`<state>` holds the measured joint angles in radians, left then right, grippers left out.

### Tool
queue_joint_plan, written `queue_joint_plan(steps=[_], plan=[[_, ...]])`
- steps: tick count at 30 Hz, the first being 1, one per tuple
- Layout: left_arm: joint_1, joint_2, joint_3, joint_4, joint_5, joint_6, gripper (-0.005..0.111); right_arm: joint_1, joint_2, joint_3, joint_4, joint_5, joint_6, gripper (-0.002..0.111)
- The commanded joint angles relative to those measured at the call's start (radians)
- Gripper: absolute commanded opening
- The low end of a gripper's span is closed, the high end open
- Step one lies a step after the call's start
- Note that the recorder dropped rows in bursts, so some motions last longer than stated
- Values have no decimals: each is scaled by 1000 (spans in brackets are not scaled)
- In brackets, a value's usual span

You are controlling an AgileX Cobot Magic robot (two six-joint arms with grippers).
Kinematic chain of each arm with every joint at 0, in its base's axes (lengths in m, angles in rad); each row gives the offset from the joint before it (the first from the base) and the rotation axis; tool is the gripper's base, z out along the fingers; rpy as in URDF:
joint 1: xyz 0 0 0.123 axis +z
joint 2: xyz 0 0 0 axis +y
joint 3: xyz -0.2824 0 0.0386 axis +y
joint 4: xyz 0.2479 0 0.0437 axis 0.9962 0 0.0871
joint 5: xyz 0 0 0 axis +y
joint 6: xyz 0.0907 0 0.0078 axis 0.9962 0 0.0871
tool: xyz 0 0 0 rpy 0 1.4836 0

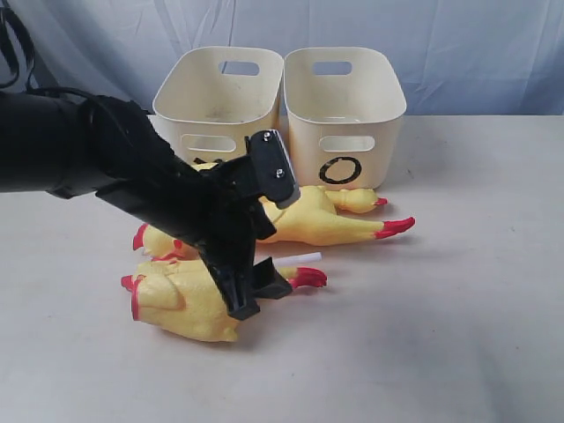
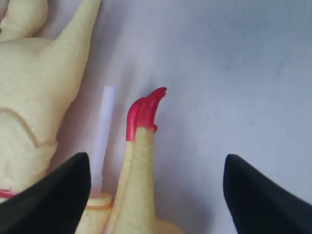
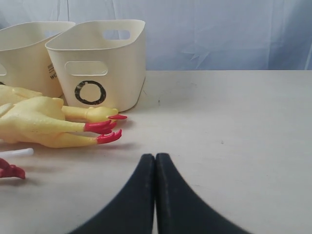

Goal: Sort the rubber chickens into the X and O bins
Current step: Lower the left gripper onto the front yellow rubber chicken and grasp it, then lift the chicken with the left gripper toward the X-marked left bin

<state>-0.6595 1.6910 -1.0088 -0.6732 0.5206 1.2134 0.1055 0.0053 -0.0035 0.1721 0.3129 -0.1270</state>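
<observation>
At least three rubber chickens lie in front of the bins. The whole chicken (image 1: 317,220) (image 3: 39,122) stretches its red feet toward the O bin (image 1: 344,106) (image 3: 97,63). Nearer lies the headless body (image 1: 181,300), its red foot (image 1: 308,278) (image 2: 146,109) beside a white tube (image 1: 295,258) (image 2: 105,131). My left gripper (image 1: 262,298) (image 2: 156,157) is open, its fingers (image 2: 53,195) straddling the headless body's legs without touching them. The X bin (image 1: 218,97) (image 3: 24,48) stands left of the O bin, its mark mostly hidden by my left arm. My right gripper (image 3: 155,157) is shut and empty, above the table.
Both bins look empty from here and stand side by side against a blue cloth backdrop (image 1: 441,44). The beige table (image 1: 458,308) stretches bare to the right and front of the chickens. My left arm (image 1: 106,159) crosses over the left side.
</observation>
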Motion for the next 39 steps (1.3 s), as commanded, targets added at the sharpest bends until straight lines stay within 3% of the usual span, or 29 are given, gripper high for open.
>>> queue_joint_plan(steps=[1, 6, 24, 30, 39], plan=[[-8, 37, -5, 17, -57, -2, 72, 23, -5, 3, 0, -8, -4, -1], [-8, 67, -5, 40, -106, -2, 71, 25, -5, 3, 0, -8, -4, -1], [-8, 136, -5, 107, -93, -2, 64, 25, -5, 3, 0, -8, -4, -1], [-8, 136, -5, 134, -93, -2, 43, 25, -5, 3, 0, -8, -4, -1], [-8, 136, -5, 161, -73, -2, 0, 25, -5, 3, 0, -8, -4, -1]])
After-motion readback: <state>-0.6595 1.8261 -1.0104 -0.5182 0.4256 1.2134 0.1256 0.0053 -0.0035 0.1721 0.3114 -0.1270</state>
